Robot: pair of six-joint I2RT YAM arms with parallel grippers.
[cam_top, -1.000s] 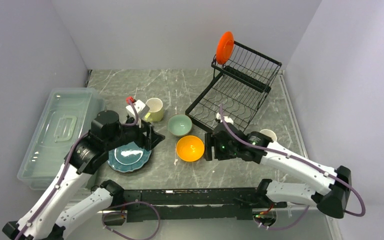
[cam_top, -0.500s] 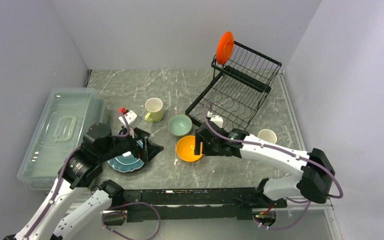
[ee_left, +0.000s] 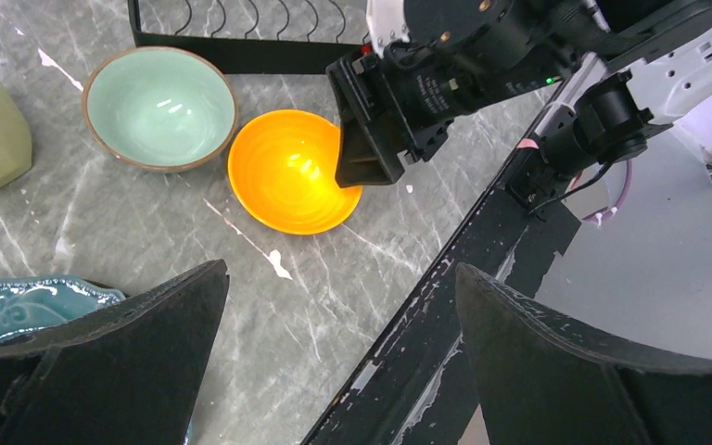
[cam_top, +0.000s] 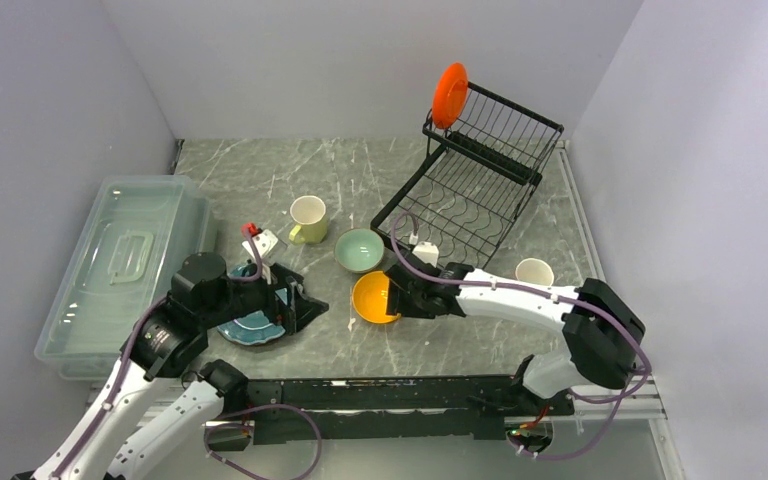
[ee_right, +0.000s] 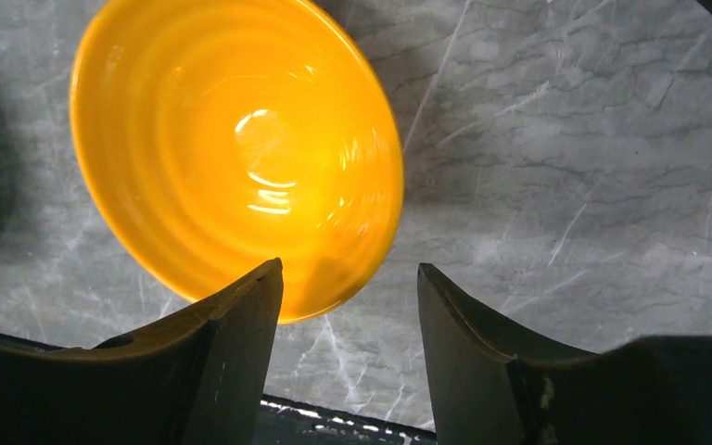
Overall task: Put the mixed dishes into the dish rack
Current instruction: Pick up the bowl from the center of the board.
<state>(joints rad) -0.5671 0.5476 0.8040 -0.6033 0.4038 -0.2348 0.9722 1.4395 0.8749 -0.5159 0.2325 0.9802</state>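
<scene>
Right claw [ee_right: 348,271] reached orange-yellow bowl [cam_top: 373,297] on grey marbled table [cam_top: 260,170].

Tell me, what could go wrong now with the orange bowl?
1. The right tool straddles only the rim of the glossy orange-yellow bowl; once lifted, the bowl may tilt or slip out.
2. The pale green bowl sits close beside it and could be knocked.
3. The left tool, open, hangs nearby, so the two tools might collide.
</scene>
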